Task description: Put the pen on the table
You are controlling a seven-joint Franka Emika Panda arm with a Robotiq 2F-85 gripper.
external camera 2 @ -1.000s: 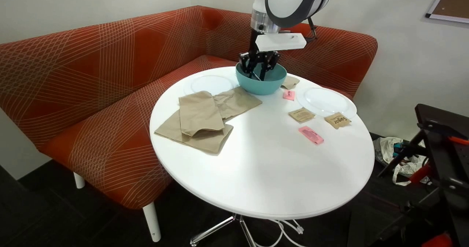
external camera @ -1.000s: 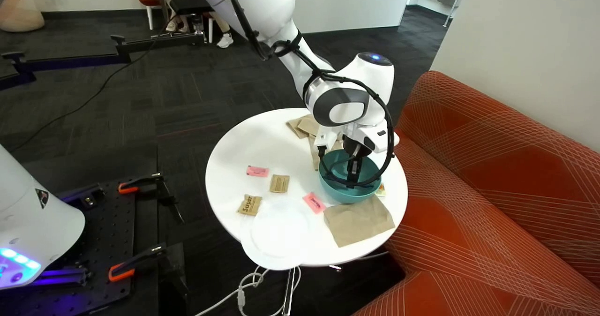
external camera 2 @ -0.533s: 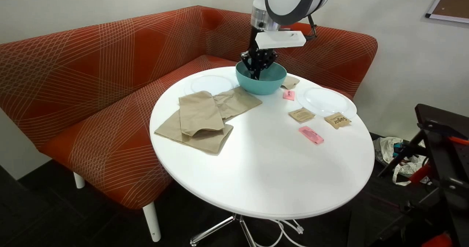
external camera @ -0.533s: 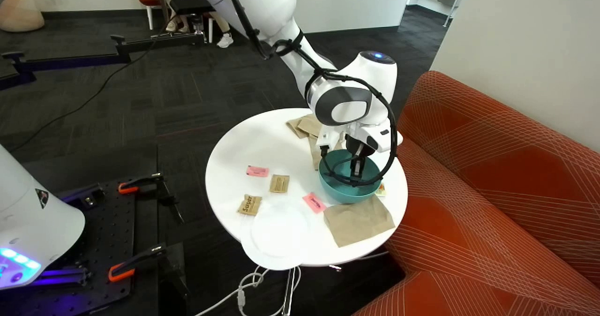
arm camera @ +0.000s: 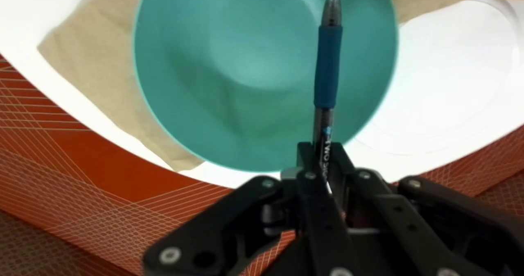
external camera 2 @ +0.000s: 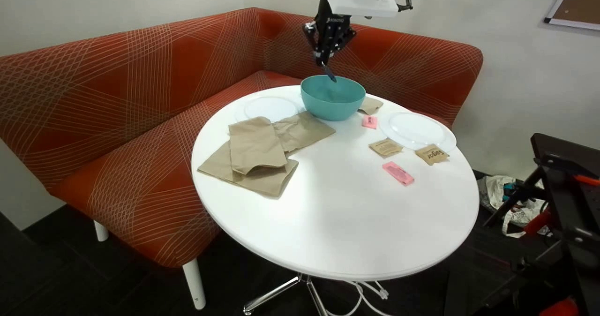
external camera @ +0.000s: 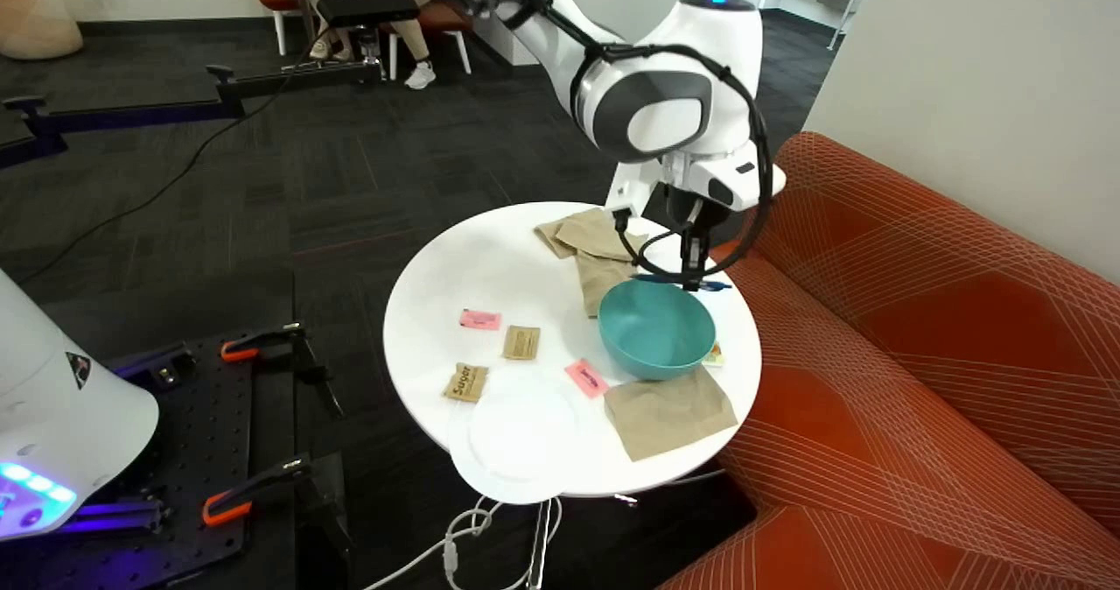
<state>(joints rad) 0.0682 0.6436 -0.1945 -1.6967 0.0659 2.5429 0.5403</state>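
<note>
Over the edge of one teal bowl (external camera 2: 333,112), as the wrist view shows it, one gripper (arm camera: 322,150) holds one pen (arm camera: 327,67). The claw is narrow, its two fingers pinched on the dark barrel; the blue grip and pointed end reach out beyond them. The pen hangs in the air above the table (external camera 2: 356,222). I count two pink packets (external camera 2: 398,173), two tan packets (external camera 2: 386,147), one of them printed "Sugar", and two clear plates (external camera 2: 415,127). One brown napkin (external camera: 671,410) lies just beside the bowl; more lie in an overlapping pile (external camera 2: 257,147), and how many I cannot tell. A small printed piece (external camera: 713,356) shows beside the bowl, partly hidden by it.

The table is round and white, on metal legs (external camera 2: 273,294), with a white cable (external camera: 451,555) beneath. An orange-red sofa (external camera 2: 154,81) with pale lines turns a corner against plain walls (external camera 2: 497,95). The carpet (external camera: 297,161) is dark, and someone's seated legs (external camera: 409,40) show in the background.

A second ago the gripper is down inside the bowl with its fingers apart; half a second ago they are together there. Now it is raised, the pen out with it, and the packets and napkins lie as before.
</note>
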